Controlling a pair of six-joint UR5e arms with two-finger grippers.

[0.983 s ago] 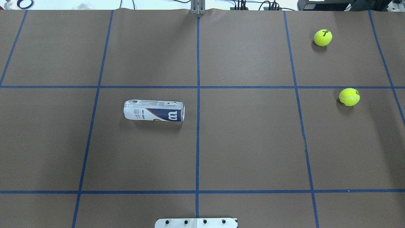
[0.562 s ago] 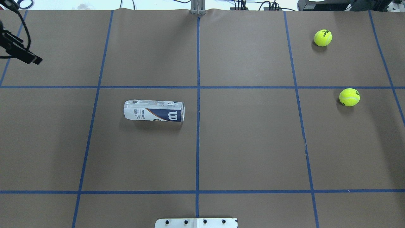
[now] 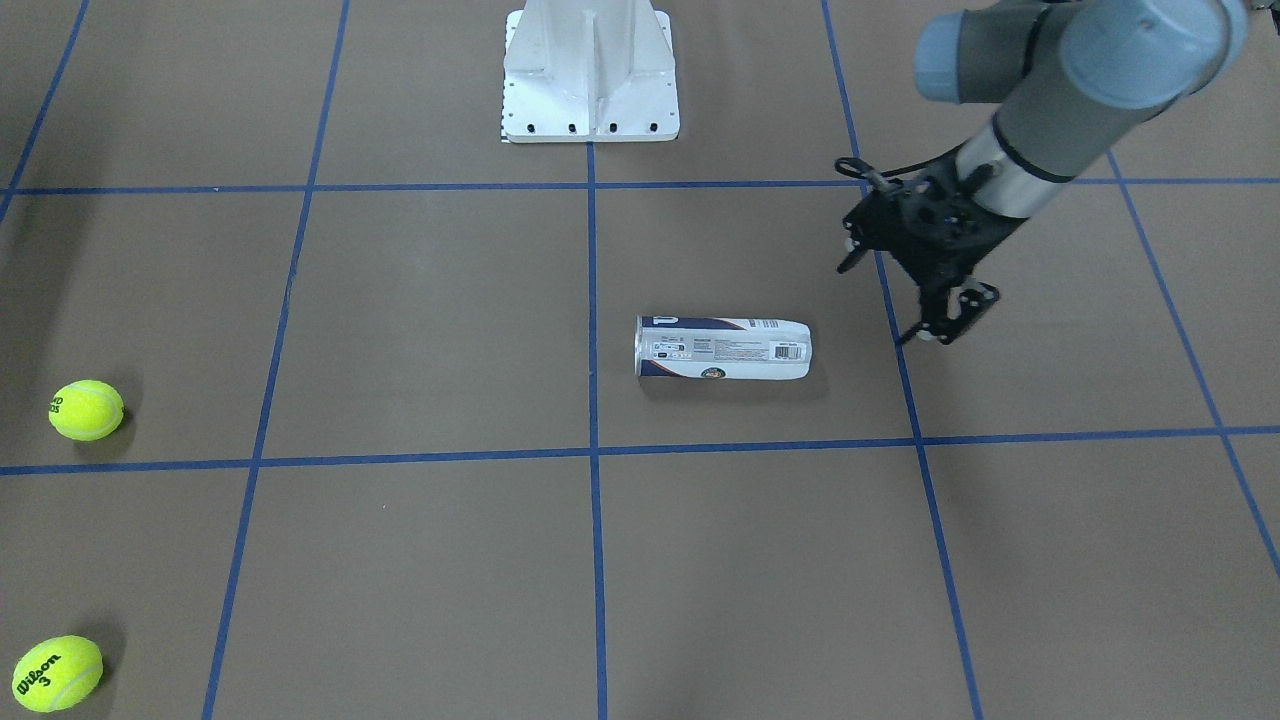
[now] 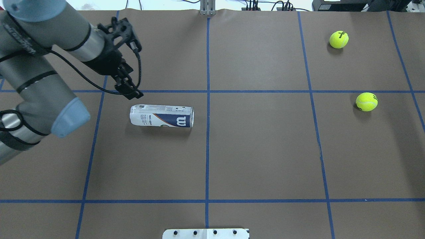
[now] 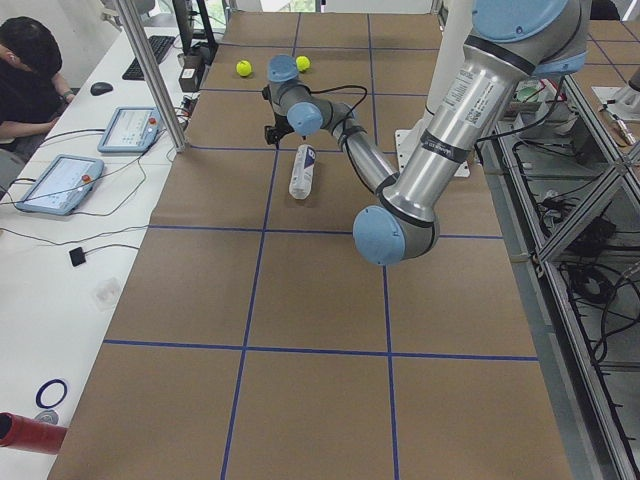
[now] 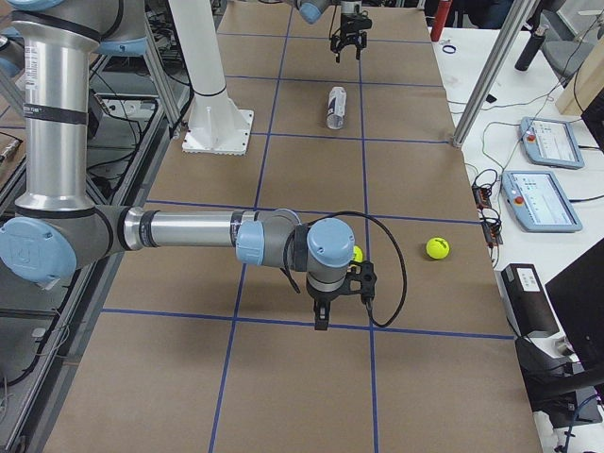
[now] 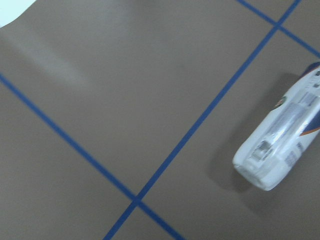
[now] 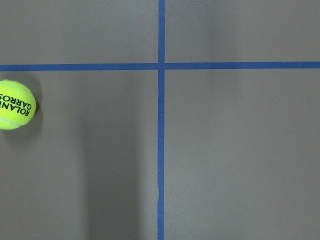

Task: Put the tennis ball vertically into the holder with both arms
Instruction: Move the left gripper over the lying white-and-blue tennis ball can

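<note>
- The holder [image 4: 161, 116] lies on its side on the bench, left of centre in the overhead view.
- The left tool [image 4: 132, 93] hovers at its upper left, fingers spread.
- Best bet: straddle the mid-body, squeeze gently, stand it mouth-up.
- The right tool [image 6: 321, 316] hangs near a tennis ball [image 8: 15, 111]; its fingers are spread too.

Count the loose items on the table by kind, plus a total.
Tennis balls: 2
Holder, lying on its side: 1
Total: 3
</note>
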